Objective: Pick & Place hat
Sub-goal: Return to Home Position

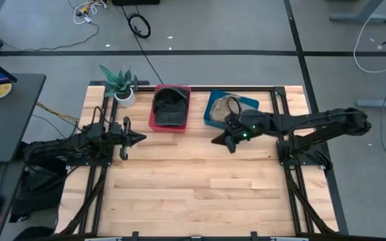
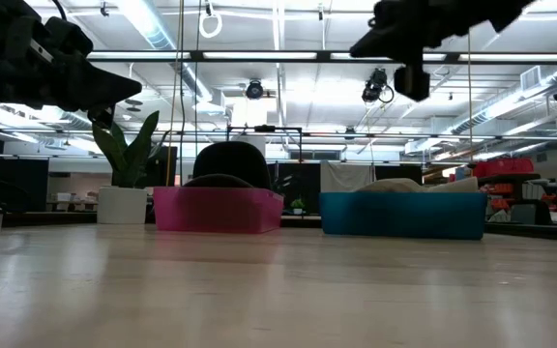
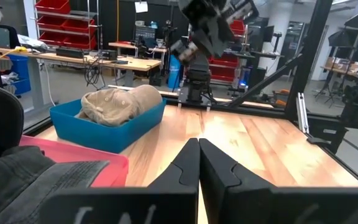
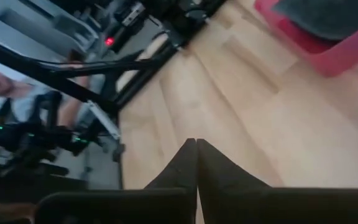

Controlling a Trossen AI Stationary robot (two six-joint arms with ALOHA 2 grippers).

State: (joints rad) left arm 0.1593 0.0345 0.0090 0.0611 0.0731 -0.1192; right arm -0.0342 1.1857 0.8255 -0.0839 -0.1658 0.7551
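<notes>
The dark caps [image 1: 171, 107] lie nested in the pink plastic bin [image 1: 169, 128] at the far edge of the tabletop [image 1: 193, 187]. Their cloth is soft and rumpled, and from table height the upper crown rises as a smooth dome above the bin's rim. Just beside it on the right stands the blue bin [image 3: 104, 137], a shallow rectangular tub, and it holds a tan cap [image 3: 117, 104] of creased, slumped fabric. The right gripper [image 1: 216, 140] hangs in the air in front of the blue bin, above the boards and touching nothing. Its two dark fingers are pressed together to a point and hold nothing. The left gripper [image 1: 141, 138] hovers near the pink bin's front left corner, also pinched together and empty, its arm stretched in from the left side. The tabletop is pale wood laid in long planks with a faint sheen, framed by black metal rails. At the back left corner, next to the pink bin, a potted plant [image 1: 116, 79] with stiff, pointed green leaves stands in a small white pot.
</notes>
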